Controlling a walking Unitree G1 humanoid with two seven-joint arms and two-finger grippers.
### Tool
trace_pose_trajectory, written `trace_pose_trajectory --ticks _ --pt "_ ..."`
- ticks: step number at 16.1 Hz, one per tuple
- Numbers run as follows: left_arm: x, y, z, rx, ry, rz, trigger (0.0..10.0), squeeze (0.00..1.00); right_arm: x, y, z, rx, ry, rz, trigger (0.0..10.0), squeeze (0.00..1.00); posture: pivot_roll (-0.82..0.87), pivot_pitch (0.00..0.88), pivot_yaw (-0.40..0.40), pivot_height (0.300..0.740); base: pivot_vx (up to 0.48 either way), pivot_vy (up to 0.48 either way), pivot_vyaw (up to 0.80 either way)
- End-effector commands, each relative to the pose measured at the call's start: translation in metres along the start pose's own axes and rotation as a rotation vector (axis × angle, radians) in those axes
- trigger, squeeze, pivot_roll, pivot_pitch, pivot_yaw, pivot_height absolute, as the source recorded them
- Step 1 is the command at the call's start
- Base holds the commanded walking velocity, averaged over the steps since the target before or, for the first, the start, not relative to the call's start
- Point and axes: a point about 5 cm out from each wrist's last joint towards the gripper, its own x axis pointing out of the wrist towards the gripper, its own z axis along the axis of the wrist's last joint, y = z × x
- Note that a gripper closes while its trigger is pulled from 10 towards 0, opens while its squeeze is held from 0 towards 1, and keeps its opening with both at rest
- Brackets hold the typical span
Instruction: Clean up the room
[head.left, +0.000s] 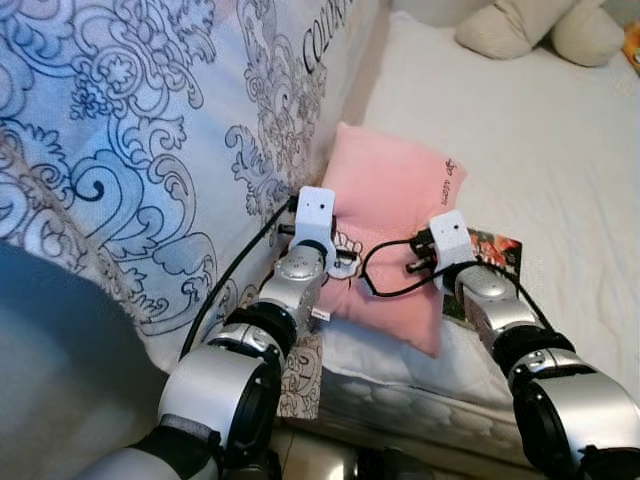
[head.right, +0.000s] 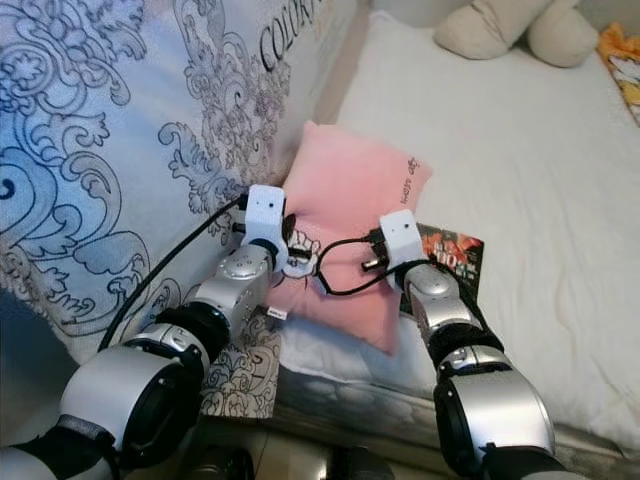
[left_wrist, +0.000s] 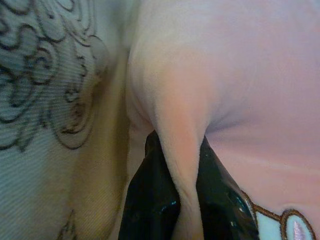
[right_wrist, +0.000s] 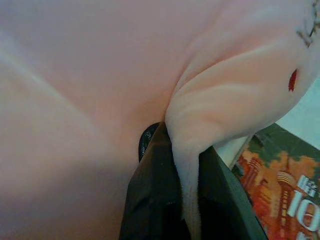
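Where the bed (head.left: 560, 150) meets the patterned quilt (head.left: 130, 150), your left gripper (left_wrist: 187, 200) and right gripper (right_wrist: 187, 200) each pinch the pink pillow (head.left: 395, 200); a booklet (head.left: 495, 250) lies just right.

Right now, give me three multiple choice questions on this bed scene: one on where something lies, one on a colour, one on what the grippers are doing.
1. Where does the book lie?
A. On the white mattress beside the pillow
B. On the patterned duvet
C. On the floor

2. What colour is the pillow?
A. Blue
B. Pink
C. Green

3. What are the two grippers doing?
A. Both hang open
B. One holds the book
C. Each pinches a fold of the pillow

Answers:
1 A: the book lies on the white mattress, partly tucked under the pillow's edge.
2 B: the pillow is pink.
3 C: the left gripper and the right gripper each have a pink fold squeezed between their fingers.
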Motion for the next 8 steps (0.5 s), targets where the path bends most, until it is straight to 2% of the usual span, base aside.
trace_pose_trajectory --ticks 1,2,3,4,5,8 --pt "0.001 -0.006 0.011 -0.003 -0.053 0.006 10.0 0.00 -0.006 -0.011 -0.017 -0.005 0.084 -0.037 10.0 0.00 0.04 0.181 -0.010 0.740 0.000 0.000 0.00" --pt "0.002 -0.004 0.013 -0.004 -0.058 0.013 10.0 0.00 -0.007 -0.012 -0.018 -0.011 0.089 -0.040 10.0 0.00 0.03 0.180 -0.011 0.740 0.000 0.000 0.00" --pt "0.003 -0.004 0.017 -0.004 -0.070 0.011 10.0 0.00 -0.007 -0.014 -0.018 -0.007 0.086 -0.046 9.5 0.00 0.03 0.179 -0.011 0.740 0.000 0.000 0.00" --pt "0.003 -0.005 0.020 0.000 -0.079 0.008 10.0 0.00 -0.008 -0.016 -0.018 -0.004 0.084 -0.054 4.7 0.00 0.03 0.176 -0.013 0.740 0.000 0.000 0.00" --pt "0.003 -0.007 0.025 -0.008 -0.101 -0.002 10.0 1.00 -0.008 -0.019 -0.017 0.007 0.073 -0.069 0.0 0.00 0.03 0.171 -0.014 0.740 0.000 0.000 0.00" --pt "-0.001 -0.019 0.020 -0.018 -0.149 -0.023 10.0 1.00 -0.010 -0.026 -0.010 0.069 0.003 -0.092 0.0 0.00 0.04 0.155 -0.025 0.740 0.000 0.000 0.00"
